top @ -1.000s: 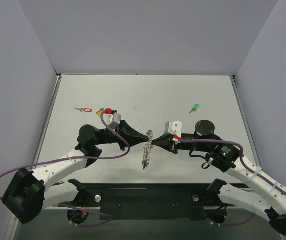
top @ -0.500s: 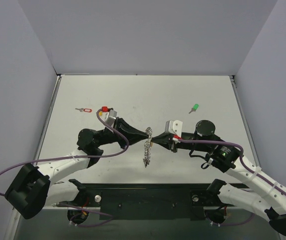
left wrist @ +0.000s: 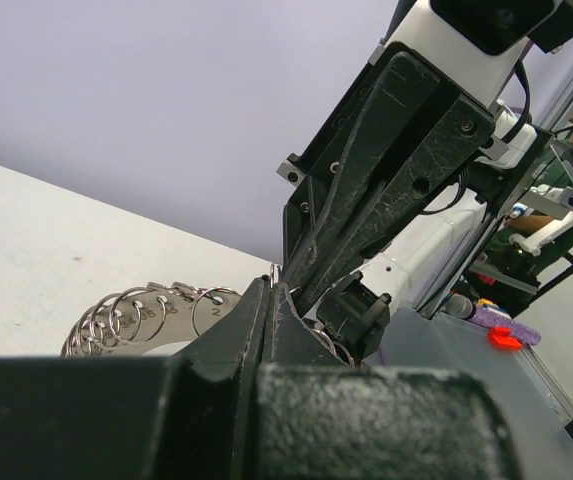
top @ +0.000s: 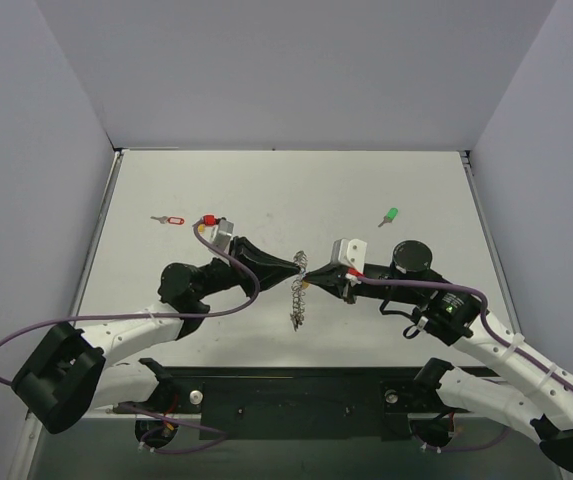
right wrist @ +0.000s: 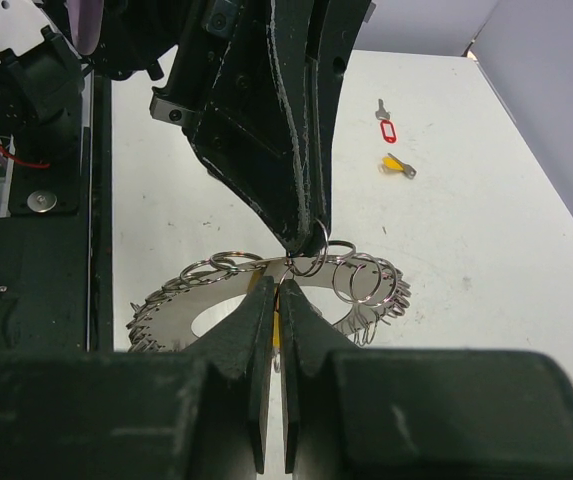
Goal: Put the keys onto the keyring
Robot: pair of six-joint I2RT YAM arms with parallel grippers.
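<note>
One keyring [top: 297, 297] risen slightly, both jaws clamped on it; three keys [top: 390, 215] loose.

I'm counting four keys showing: one red-tag key [top: 169, 220], one green key [top: 390, 215], two yellow keys [right wrist: 396, 167]. I'm seeing one keyring [top: 298, 295] carrying many small split rings [right wrist: 356, 275], too bunched for me to be counting exactly. I'm logging two arms, left arm [top: 116, 335] and right arm [top: 496, 345], each with one gripper: left gripper [top: 300, 266], right gripper [top: 312, 283]. Two purple cables, one per arm [top: 236, 262]. One table [top: 266, 190].
</note>
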